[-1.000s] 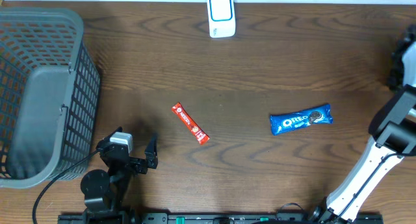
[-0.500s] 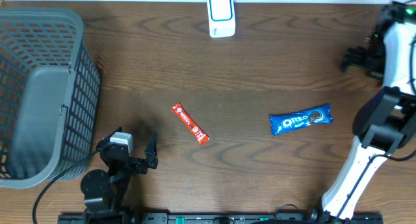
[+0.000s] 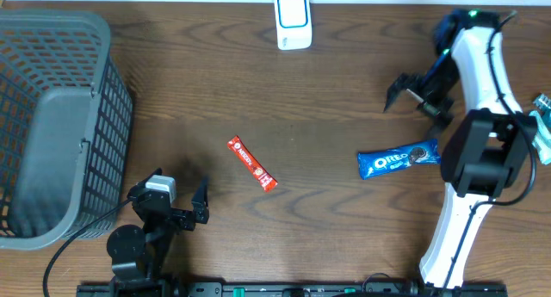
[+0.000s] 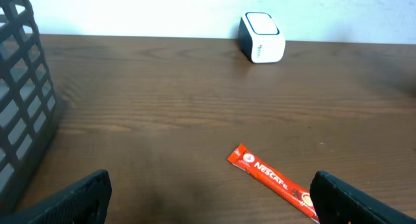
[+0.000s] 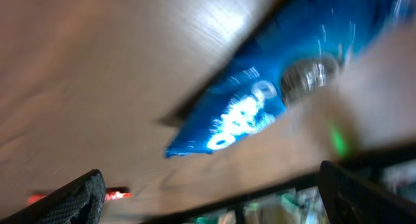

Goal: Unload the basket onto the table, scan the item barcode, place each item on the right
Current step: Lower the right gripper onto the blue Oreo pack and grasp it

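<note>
Resting near the table's front left, the left gripper (image 3: 168, 201) stands wide open, the Nescafe stick (image 3: 251, 163) lying apart to its forward right. Further right, the Oreo pack (image 3: 399, 159) lies flat, the open, empty right gripper (image 3: 411, 101) hovering just beyond it.

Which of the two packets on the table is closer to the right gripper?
The blue Oreo pack, lying right by the open right gripper. The thin red Nescafe stick lies much farther off.
</note>
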